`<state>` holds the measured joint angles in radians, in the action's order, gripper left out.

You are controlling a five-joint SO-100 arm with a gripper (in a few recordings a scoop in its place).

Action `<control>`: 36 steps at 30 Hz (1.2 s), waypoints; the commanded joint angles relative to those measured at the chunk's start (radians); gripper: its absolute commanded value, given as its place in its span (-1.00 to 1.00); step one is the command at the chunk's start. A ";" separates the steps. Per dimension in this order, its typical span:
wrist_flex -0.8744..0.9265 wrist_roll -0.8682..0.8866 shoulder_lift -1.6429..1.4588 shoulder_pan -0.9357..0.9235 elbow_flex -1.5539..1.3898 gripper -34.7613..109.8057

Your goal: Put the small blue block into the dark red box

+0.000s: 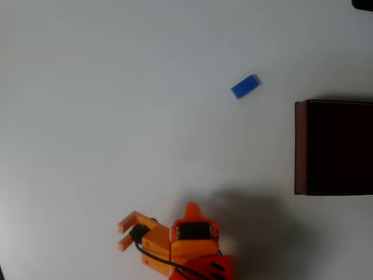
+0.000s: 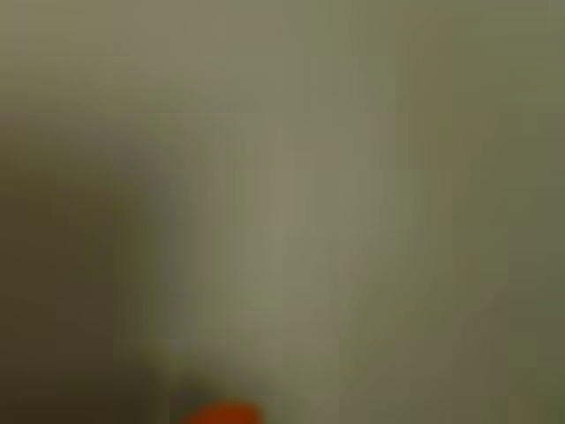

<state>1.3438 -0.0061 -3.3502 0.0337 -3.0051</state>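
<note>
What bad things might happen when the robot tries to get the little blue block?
The small blue block is tiny and lies askew, so the gripper, far off now, might nudge it away instead of grabbing it. The wrist view is all blur, so it gives little help with aiming. The dark red box has thin walls that a carried block might bump.

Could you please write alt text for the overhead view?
A small blue block lies alone on a white table, left of a dark red box at the right edge. An orange robot arm sits at the bottom.
</note>
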 commanded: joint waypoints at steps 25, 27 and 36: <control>-0.074 0.706 0.572 -0.031 0.549 -0.33; -0.072 0.658 0.652 -0.031 0.637 -0.34; -0.058 0.462 0.954 -0.044 0.865 -0.34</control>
<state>1.2870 0.4694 -2.4160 0.0077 -2.2059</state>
